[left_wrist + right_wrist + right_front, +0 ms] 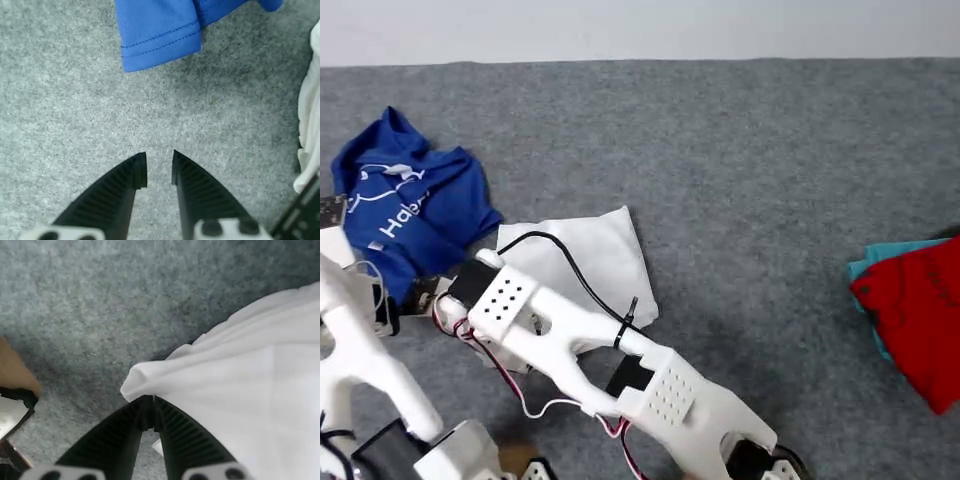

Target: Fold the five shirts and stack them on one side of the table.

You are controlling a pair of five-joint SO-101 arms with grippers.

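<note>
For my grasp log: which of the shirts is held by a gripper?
The white shirt: the right gripper is shut on its edge. The blue shirt, red shirt and teal shirt lie untouched.

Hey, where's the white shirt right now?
In the high view the white shirt lies left of centre on the grey carpet, just right of the blue shirt, with the right gripper shut on its edge.

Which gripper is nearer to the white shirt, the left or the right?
Right. The right gripper pinches an edge of the white shirt; the left gripper hangs over bare carpet beside it.
</note>
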